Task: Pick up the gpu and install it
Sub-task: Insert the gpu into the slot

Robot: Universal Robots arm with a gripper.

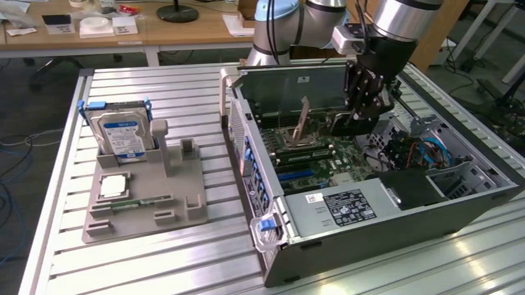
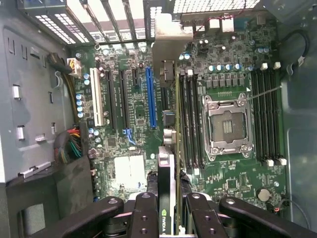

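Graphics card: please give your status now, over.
Pincer shut on graphics card, inside the computer case. Card edge-on above the board, beside the blue slot, not seated. Nothing seen blocking the slot.

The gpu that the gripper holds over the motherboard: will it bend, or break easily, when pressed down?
The gpu is likely stiff: a flat board with a metal bracket, seen edge-on. It is probably fragile, since its thin edge is bare. Held in the gripper at one end, it may tilt if pushed unevenly toward the motherboard.
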